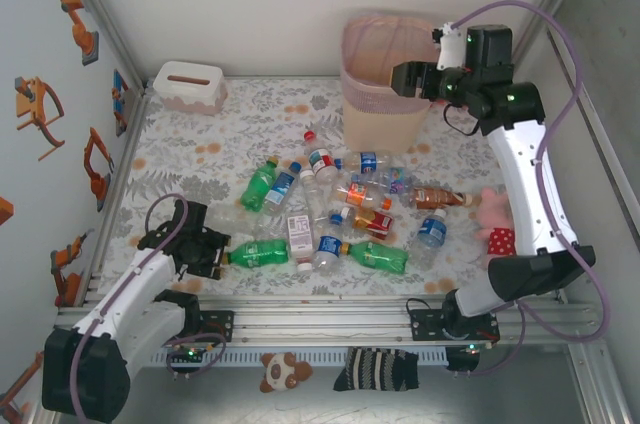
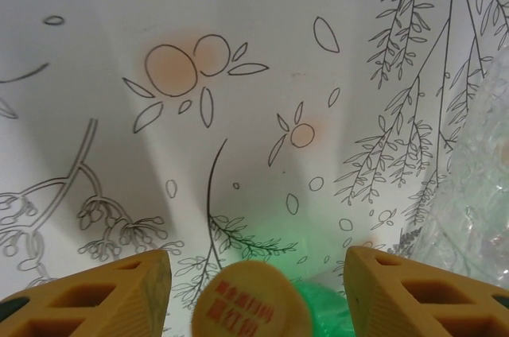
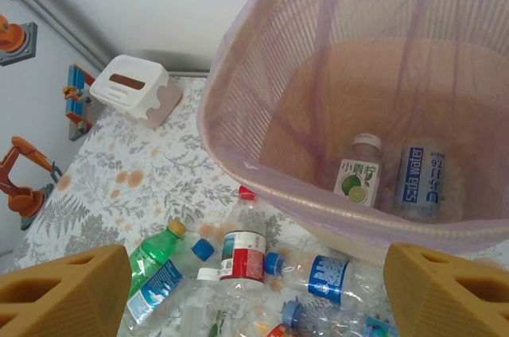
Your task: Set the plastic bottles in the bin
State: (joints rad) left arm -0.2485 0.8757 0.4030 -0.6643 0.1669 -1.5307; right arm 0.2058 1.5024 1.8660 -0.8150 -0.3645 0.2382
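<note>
Grasp step: my left end effector [image 2: 256, 273] apart, straddling green bottle [image 1: 258, 253] cap [image 2: 250, 301]; clamp next; my right end effector [image 3: 256, 265] apart over bin [image 1: 372, 114].

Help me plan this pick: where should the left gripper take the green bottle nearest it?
At the neck behind the yellow cap, from the cap end. The green bottle lies on its side, cap toward the left gripper, whose open fingers straddle it; the neck looks narrowest.
</note>
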